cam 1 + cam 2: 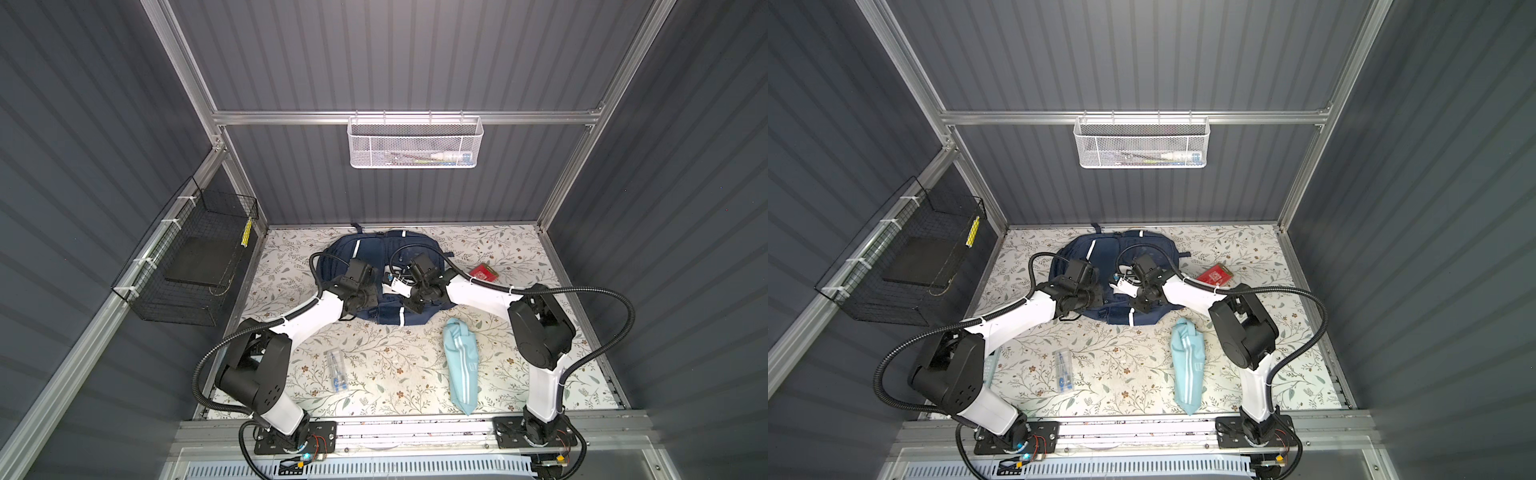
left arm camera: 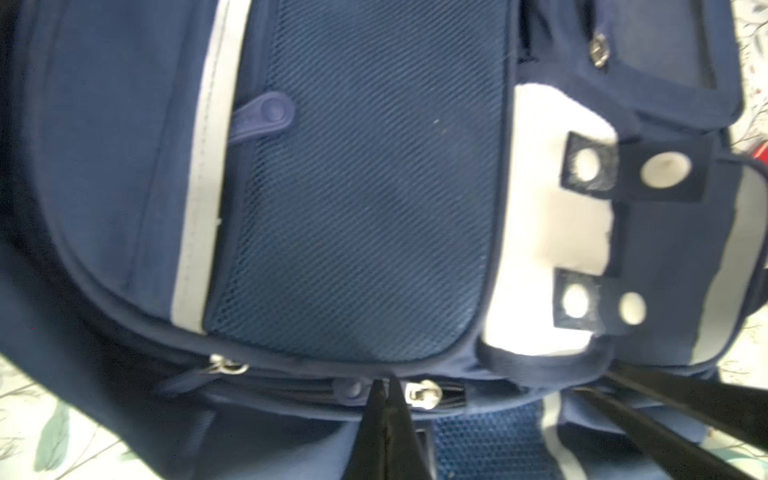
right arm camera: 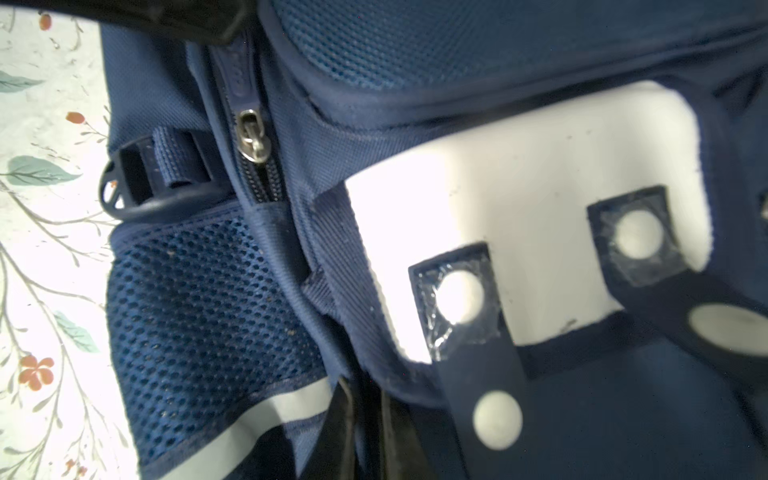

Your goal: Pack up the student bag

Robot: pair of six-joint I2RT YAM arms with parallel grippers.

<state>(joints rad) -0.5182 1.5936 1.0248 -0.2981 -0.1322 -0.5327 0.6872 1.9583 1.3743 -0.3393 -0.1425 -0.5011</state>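
Left arm (image 1: 320, 309), right arm (image 1: 473, 291) — elbows-out over student bag (image 1: 370, 249)

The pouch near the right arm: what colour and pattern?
The pouch is light blue with white stripes, clearest in a top view.

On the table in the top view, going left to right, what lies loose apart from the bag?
Clear case → blue pouch → red box.

Flat navy white-striped student bag (image 1: 345, 249)
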